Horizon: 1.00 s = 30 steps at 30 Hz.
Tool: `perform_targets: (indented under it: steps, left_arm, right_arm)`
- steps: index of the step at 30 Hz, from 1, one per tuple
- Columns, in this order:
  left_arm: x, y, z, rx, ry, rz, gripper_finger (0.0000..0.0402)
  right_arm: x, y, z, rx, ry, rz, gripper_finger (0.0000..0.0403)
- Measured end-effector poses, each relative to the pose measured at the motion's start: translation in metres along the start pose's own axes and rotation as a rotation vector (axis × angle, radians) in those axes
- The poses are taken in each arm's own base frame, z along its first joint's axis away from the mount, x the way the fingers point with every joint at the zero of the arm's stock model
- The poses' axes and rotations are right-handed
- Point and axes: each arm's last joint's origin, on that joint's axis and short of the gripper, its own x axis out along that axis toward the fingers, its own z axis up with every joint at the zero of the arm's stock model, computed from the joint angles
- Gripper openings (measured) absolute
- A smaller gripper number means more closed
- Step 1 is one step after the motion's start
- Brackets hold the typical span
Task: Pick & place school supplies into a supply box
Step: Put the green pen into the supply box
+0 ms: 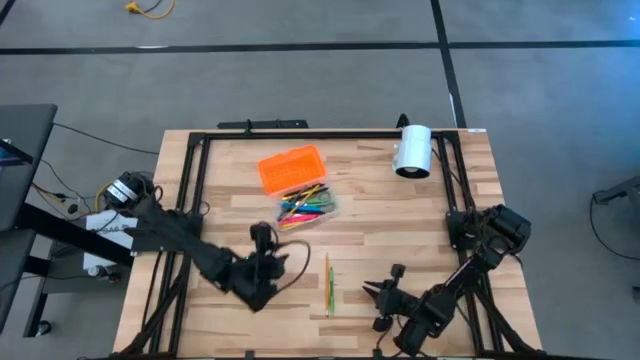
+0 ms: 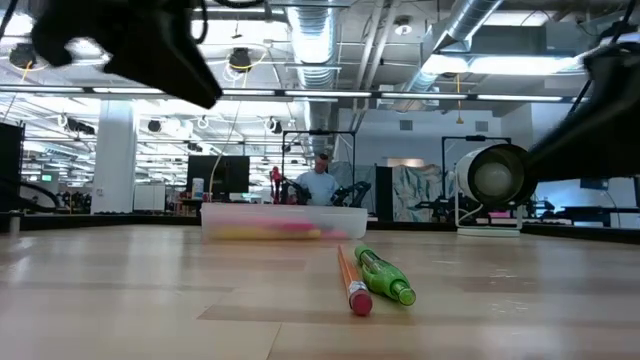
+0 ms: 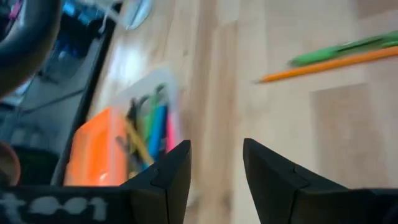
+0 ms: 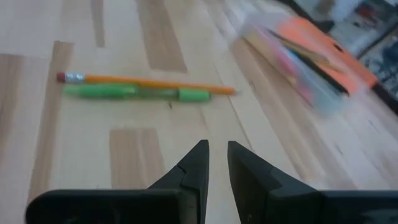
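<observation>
The supply box's clear base point(image 1: 306, 203) stands on the table near the middle, holding several coloured pens and pencils; its ribbed orange lid point(image 1: 292, 168) lies open on its far side. The box also shows in the low view point(image 2: 285, 222). An orange pencil with a red eraser point(image 1: 326, 280) and a green pen point(image 1: 331, 292) lie side by side on the table, nearer the front. My left gripper point(image 1: 275, 250) is open and empty, left of this pair. My right gripper point(image 1: 375, 293) is open by a narrow gap and empty, right of the pair. Scissors show in the box.
A white cylinder point(image 1: 412, 150) lies at the table's far right. A black frame point(image 1: 300, 135) runs along the far edge and both sides. Bare wood lies between the box and the two loose items. A person shows far back in the room point(image 2: 320, 182).
</observation>
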Motion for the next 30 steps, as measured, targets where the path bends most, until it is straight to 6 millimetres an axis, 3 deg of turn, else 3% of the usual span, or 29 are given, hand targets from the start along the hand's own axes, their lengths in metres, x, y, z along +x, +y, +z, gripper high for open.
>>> perform_targets:
  steps: [8, 18, 25, 30]
  left_arm:
    - [-0.023, -0.036, -0.024, 0.028, -0.207, 0.013, 0.0138]
    - [-0.027, -0.047, -0.05, 0.029, -0.254, 0.028, 0.0138]
    - [-0.021, -0.047, -0.069, 0.015, -0.238, 0.046, 0.0138]
    - [-0.021, -0.047, -0.069, 0.015, -0.241, 0.049, 0.0138]
  right_arm:
    - [0.046, -0.01, 0.037, -0.01, 0.092, 0.157, 0.0054]
    - [0.085, -0.032, 0.089, 0.229, 0.173, 0.366, 0.0054]
    - [0.091, -0.036, 0.09, 0.358, 0.252, 0.411, 0.0054]
    - [0.086, -0.033, 0.089, 0.348, 0.234, 0.386, 0.0054]
